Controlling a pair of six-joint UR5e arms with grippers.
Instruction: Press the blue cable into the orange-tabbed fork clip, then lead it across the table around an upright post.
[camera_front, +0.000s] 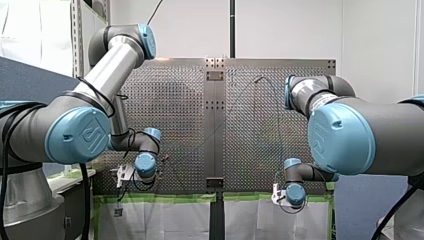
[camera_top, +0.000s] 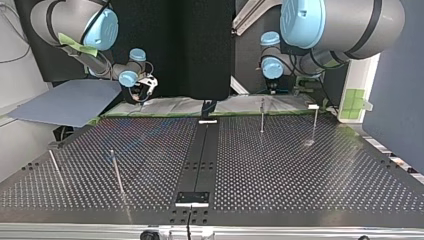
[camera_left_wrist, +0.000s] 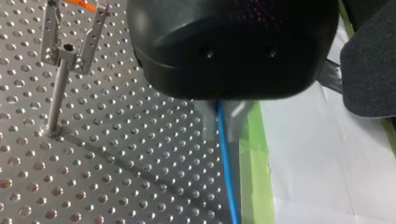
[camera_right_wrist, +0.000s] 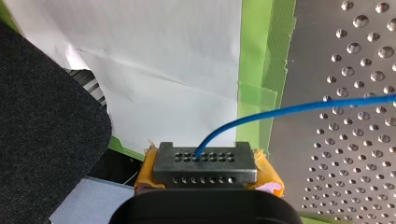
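A blue cable (camera_left_wrist: 226, 158) comes out from under my left gripper (camera_left_wrist: 224, 109) and runs on along the green tape at the plate's edge. Beside that gripper, the orange-tabbed fork clip (camera_left_wrist: 70, 39) stands on a thin post with nothing between its prongs. My right gripper (camera_right_wrist: 205, 163) has yellow pads shut on a black perforated block (camera_right_wrist: 205, 169) at the cable's end. From that block the cable (camera_right_wrist: 289, 111) arcs out over the perforated plate. In the front view, my left gripper (camera_front: 121, 176) and my right gripper (camera_front: 276, 195) hang low at the board's near edge.
Thin upright posts (camera_top: 262, 115) (camera_top: 116, 172) (camera_top: 54, 165) stand on the perforated table (camera_top: 280, 165), one with a white top (camera_top: 313, 107). Green tape (camera_left_wrist: 257, 163) and white paper (camera_right_wrist: 177, 60) border the plate near both grippers. A grey sheet (camera_top: 70, 102) lies at the top view's left.
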